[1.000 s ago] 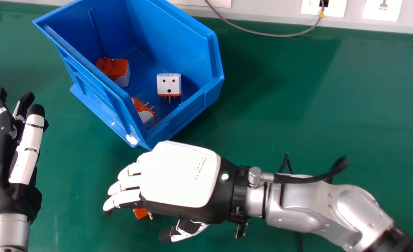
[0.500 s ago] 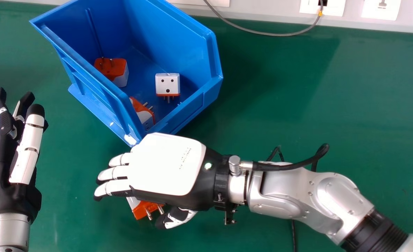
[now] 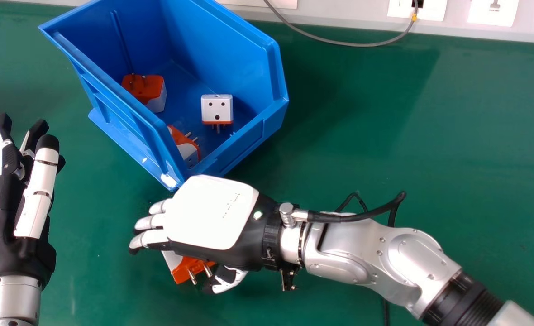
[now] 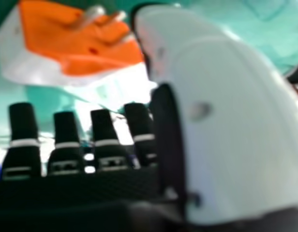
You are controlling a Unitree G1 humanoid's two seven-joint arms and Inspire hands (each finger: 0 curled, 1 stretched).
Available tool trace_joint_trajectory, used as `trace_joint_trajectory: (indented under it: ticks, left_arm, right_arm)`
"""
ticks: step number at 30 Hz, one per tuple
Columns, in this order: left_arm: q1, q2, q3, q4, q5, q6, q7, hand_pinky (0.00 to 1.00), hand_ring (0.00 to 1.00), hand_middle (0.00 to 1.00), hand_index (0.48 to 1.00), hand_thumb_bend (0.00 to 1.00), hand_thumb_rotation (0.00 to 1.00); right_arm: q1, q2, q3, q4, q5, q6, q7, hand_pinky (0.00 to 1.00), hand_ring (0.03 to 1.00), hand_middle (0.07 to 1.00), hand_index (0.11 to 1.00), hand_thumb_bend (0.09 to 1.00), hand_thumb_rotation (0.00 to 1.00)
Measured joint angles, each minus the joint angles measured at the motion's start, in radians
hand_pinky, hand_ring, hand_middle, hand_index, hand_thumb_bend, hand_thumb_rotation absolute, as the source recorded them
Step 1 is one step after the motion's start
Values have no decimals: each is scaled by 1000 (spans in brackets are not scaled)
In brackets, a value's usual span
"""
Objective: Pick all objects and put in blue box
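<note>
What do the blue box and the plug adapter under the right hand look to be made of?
Blue box: probably moulded plastic, smooth with a slight sheen; ribs run along its side.

Plug adapter: likely hard plastic, white and orange; its pins look like metal, given their silvery shine.

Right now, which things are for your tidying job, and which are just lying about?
For the job:
blue box
three orange-and-white plugs inside it
another plug, partly under my right hand

Just about:
grey cable near the wall
white plates along the far edge
</note>
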Motion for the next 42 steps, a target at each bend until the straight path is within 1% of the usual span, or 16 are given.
trace_joint_trajectory:
  ticks: [5,8,13,17,26,29,33,39,42]
  left_arm:
    - [-3,0,1,1,0,-1,-10,934,964,968,966,289,641]
    - [-6,0,2,1,-1,-1,-13,934,964,968,966,291,639]
    - [-7,0,2,0,-1,-1,-13,932,963,968,966,301,643]
    - [-9,0,2,0,0,-1,-11,929,963,967,966,310,640]
    - [-12,0,1,0,-1,-1,-9,918,959,964,965,321,649]
    - [-14,-1,1,0,-1,-1,-5,918,959,963,961,306,631]
    - [-14,-2,-1,0,-1,-1,-5,917,958,961,958,301,620]
    - [-15,-1,-3,0,0,-3,-15,917,959,965,962,297,620]
    - [-15,-1,-3,0,0,-3,-17,922,963,969,965,304,625]
  right_arm:
    - [-19,8,18,35,0,22,27,701,859,874,834,388,0]
    - [-36,15,30,50,-1,29,36,700,860,875,835,398,0]
    - [-58,27,52,67,-1,42,49,690,861,877,836,430,0]
    - [-76,33,70,99,-2,45,58,683,859,879,836,440,0]
    - [-89,41,82,110,-1,66,80,672,850,873,836,448,0]
    - [-92,45,86,118,-1,70,79,671,848,873,835,452,0]
    - [-97,47,86,124,-1,77,79,669,846,872,833,455,0]
    - [-112,63,98,143,-2,88,75,668,842,867,831,447,0]
    - [-125,67,107,156,-3,87,69,664,835,863,827,447,0]
